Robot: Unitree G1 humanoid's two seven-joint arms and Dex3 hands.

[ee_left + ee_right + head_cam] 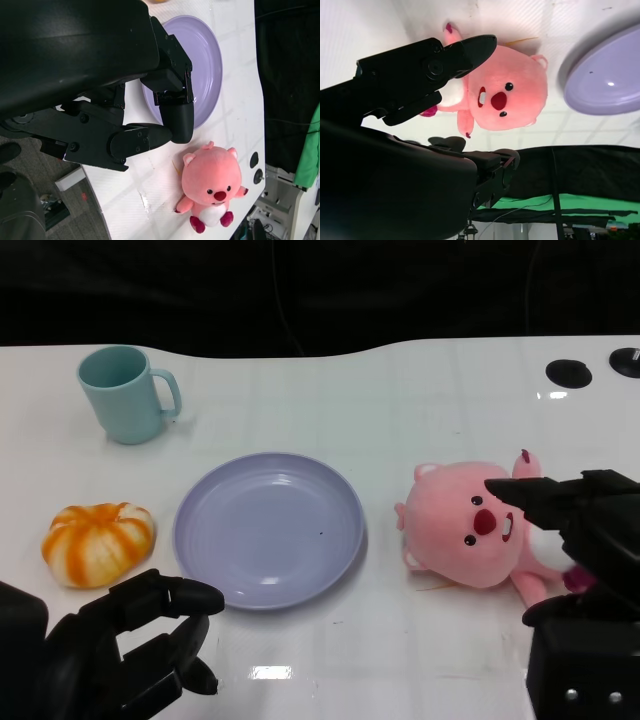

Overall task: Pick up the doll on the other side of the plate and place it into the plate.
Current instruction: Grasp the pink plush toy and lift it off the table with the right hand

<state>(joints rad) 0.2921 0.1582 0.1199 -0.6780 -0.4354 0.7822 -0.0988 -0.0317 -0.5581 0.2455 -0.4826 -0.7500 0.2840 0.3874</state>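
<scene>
Right robot hand (575,540) spread wide over pink plush doll (470,525) (red nose, magenta paws), beside lavender plate (268,528).

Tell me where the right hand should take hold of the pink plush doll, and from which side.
Grip the pink plush doll across its body, just below the big round head, coming down from above on the robot's right. It lies on its back, face up, right of the lavender plate; the thin limbs offer little to hold. The right hand is open over it, fingers on either side.

Pink doll (473,523) with red nose, magenta paws, right of centre. Lavender plate (268,530) mid-frame; teal mug (126,393) upper left. Orange-and-white striped bun (98,543) at left, on white worktop (420,400).
</scene>
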